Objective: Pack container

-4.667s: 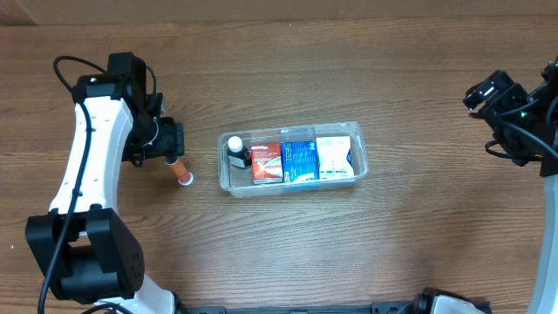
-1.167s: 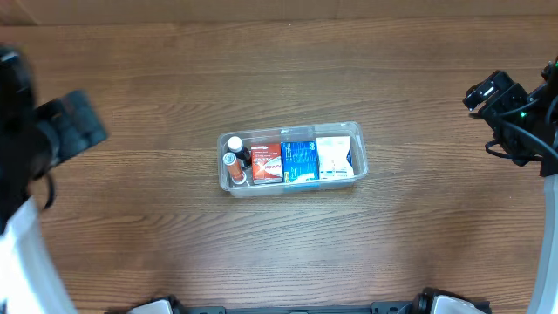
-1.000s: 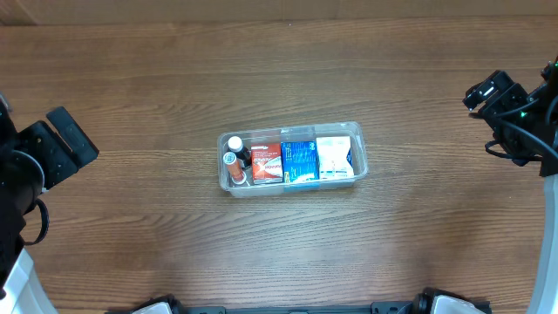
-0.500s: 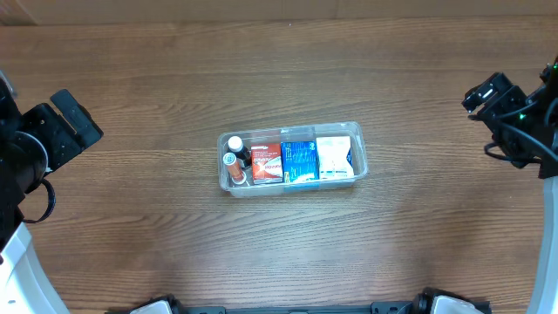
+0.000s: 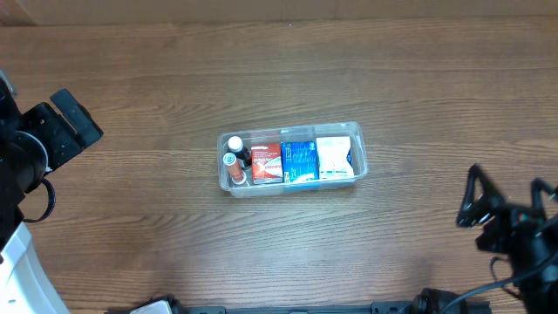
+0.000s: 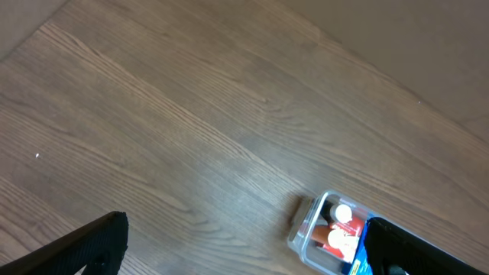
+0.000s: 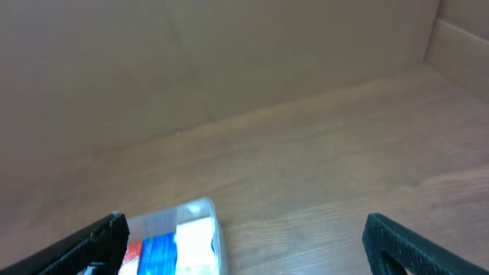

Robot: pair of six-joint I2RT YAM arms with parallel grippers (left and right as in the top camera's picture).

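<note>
The clear plastic container sits at the table's middle. It holds a white-capped bottle, an orange tube, a red box, a blue box and a white box. It also shows in the left wrist view and the right wrist view. My left gripper is open and empty at the far left, well away from the container. My right gripper is open and empty at the lower right.
The wooden table carries nothing else that I can see. A cardboard-coloured wall stands behind the table in the right wrist view.
The orange tube that lay left of the container is now inside it. My left arm pulled back to the far left. My right arm moved from the upper right to the lower right.
</note>
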